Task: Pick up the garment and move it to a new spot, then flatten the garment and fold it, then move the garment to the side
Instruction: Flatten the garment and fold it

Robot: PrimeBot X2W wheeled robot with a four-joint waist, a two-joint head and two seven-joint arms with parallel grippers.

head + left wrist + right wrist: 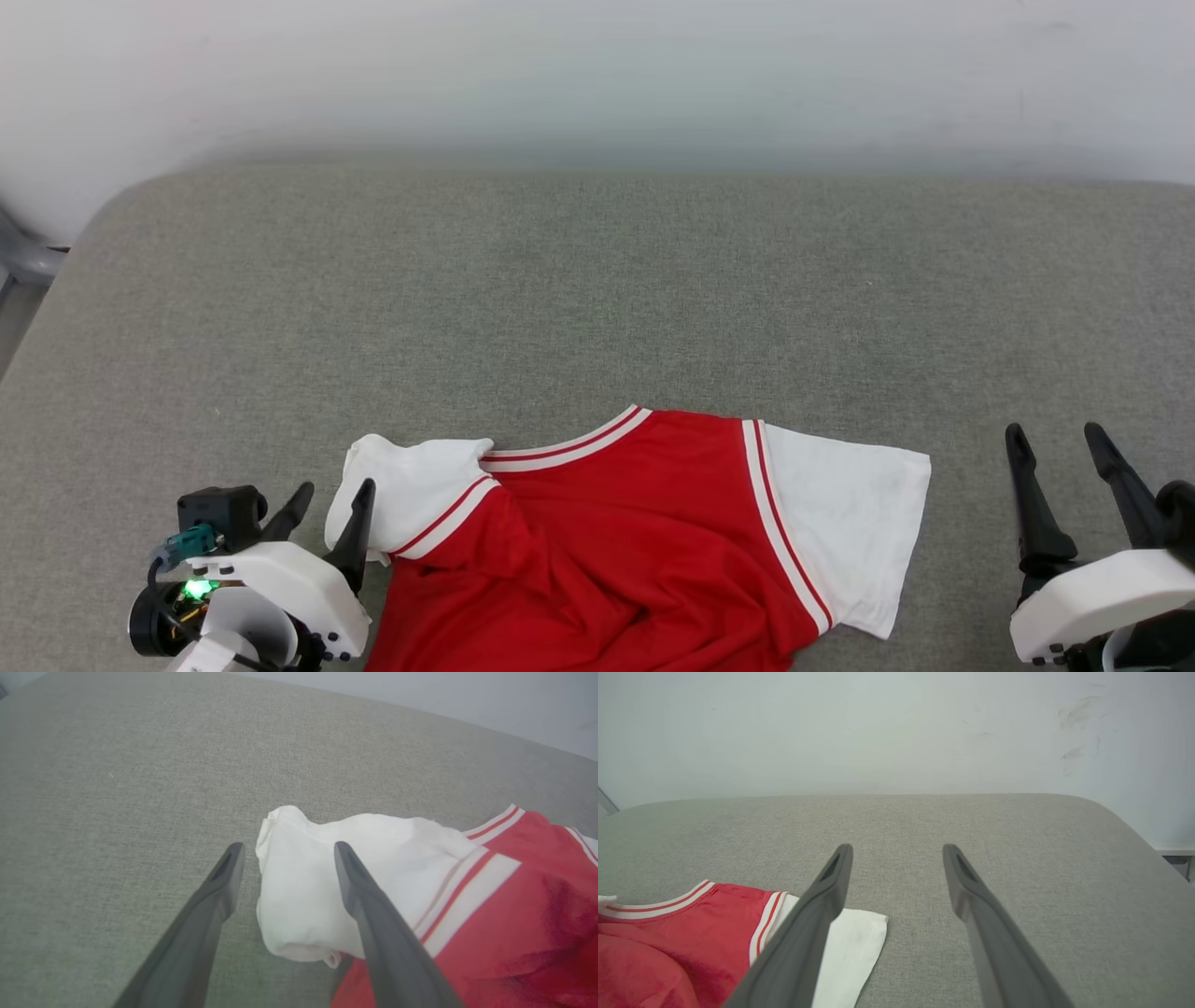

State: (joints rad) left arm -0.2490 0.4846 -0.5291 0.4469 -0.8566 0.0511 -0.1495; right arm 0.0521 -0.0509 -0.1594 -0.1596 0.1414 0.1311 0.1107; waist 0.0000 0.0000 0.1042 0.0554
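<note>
The garment (pixel 635 523), a red shirt with white sleeves and red-and-white striped trim, lies near the front edge of the grey cushion, its body rumpled and its lower part cut off by the head view's bottom edge. Its left sleeve (pixel 336 877) is bunched up; the right sleeve (pixel 845 523) lies flat. My left gripper (pixel 334 497) stands open at the bunched sleeve, and the left wrist view shows the sleeve's edge between its spread fingers (pixel 287 851). My right gripper (pixel 1053 435) is open, off the garment's right side, over bare cushion (pixel 896 851).
The grey cushioned surface (pixel 597 299) reaches back to a pale wall (pixel 597 75). Its rounded left corner (pixel 103 215) and right corner (pixel 1120 812) drop off to the floor. Bare cushion lies behind the garment and to both sides.
</note>
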